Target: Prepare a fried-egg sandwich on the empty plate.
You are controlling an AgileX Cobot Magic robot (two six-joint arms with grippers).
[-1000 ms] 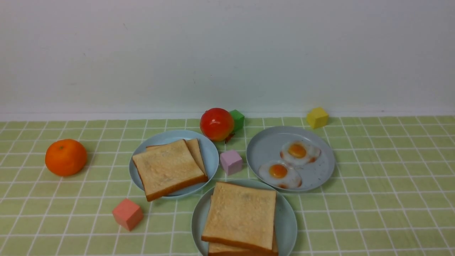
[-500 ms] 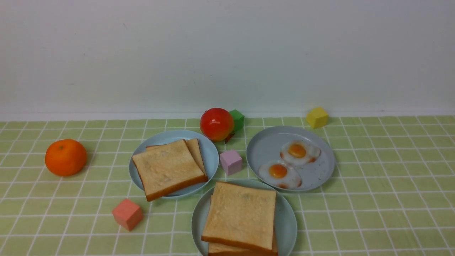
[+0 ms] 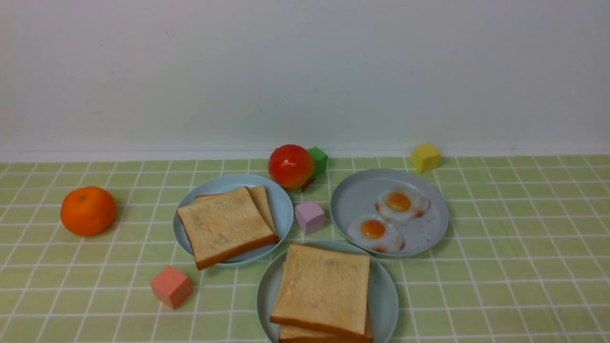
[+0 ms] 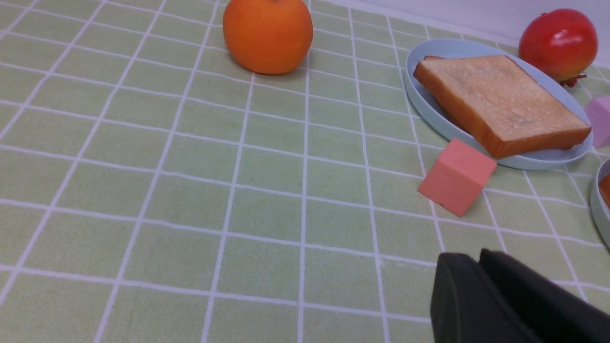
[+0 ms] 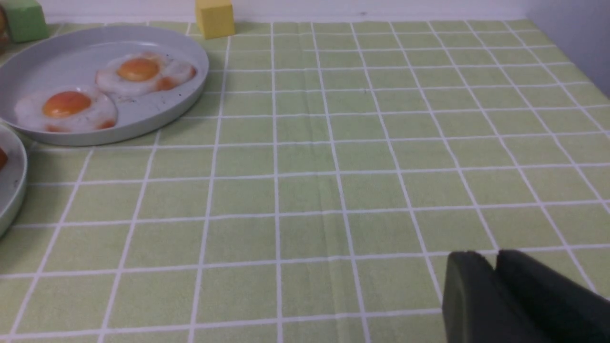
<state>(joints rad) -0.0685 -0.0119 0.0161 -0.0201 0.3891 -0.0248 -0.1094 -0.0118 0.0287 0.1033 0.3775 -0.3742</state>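
Observation:
The sandwich's top toast slice (image 3: 324,288) lies on a second slice (image 3: 305,335) on the pale round plate (image 3: 388,295) at the table's near edge. Whatever is between the slices is hidden. Neither arm shows in the front view. My left gripper (image 4: 476,257) is shut and empty, low over the cloth just short of the salmon cube (image 4: 456,176). My right gripper (image 5: 493,257) is slightly open and empty, over bare cloth well to the right of the egg plate (image 5: 71,57). That plate's rim (image 5: 14,190) shows in the right wrist view.
A grey-blue plate (image 3: 283,205) holds two loose toast slices (image 3: 224,226). Another (image 3: 352,195) holds two fried eggs (image 3: 401,203), (image 3: 375,232). Around them are an orange (image 3: 88,210), a red fruit (image 3: 290,166), and salmon (image 3: 170,286), pink (image 3: 310,216), green (image 3: 318,159) and yellow (image 3: 425,157) cubes.

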